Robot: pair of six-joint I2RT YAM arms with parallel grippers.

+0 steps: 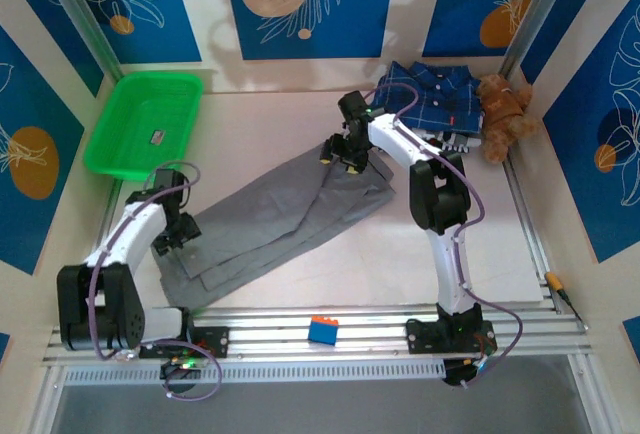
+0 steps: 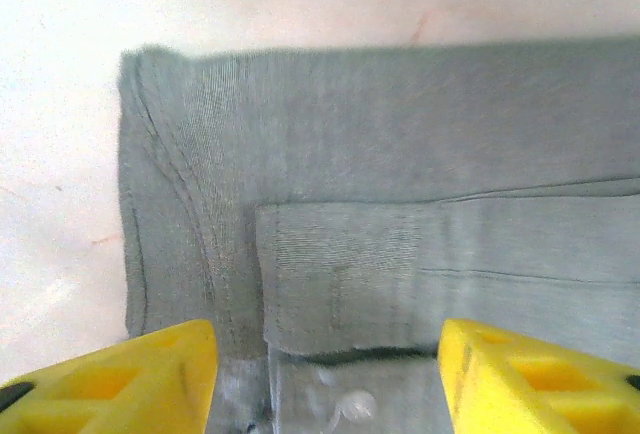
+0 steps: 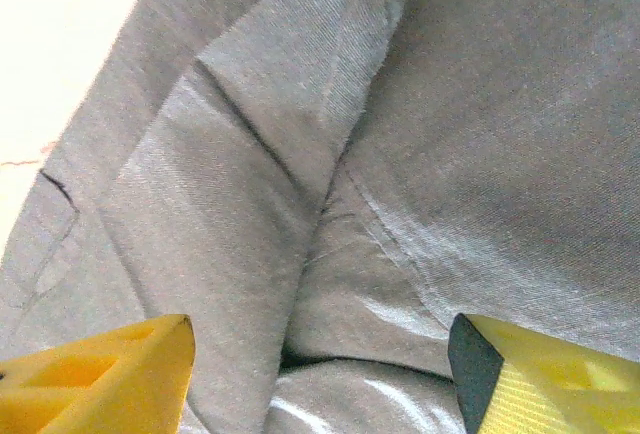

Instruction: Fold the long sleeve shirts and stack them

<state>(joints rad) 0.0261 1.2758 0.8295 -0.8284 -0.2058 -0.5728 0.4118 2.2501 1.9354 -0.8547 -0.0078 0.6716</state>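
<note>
Grey shirt [image 1: 270, 219]: folded into a long strip, lying diagonally across the middle of the counter [image 1: 270, 119].
Plaid shirt [image 1: 430, 99]: far right corner, just beside the teddy bear [image 1: 503, 114].
Left jaws: spread apart over the grey shirt's near-left end, holding nothing.
Right jaws: spread apart over its far end.

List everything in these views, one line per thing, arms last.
grey shirt: one, mid-grey, part-folded, middle of the table
plaid shirt: one, navy with white checks, far right corner
teddy bear: one, brown, right of the plaid shirt
tray: one, green, far left, small item inside
block: one, blue and orange, near rail
left gripper: one, yellow-fingered, open over the grey shirt's near-left end
right gripper: one, yellow-fingered, open over its far end
</note>
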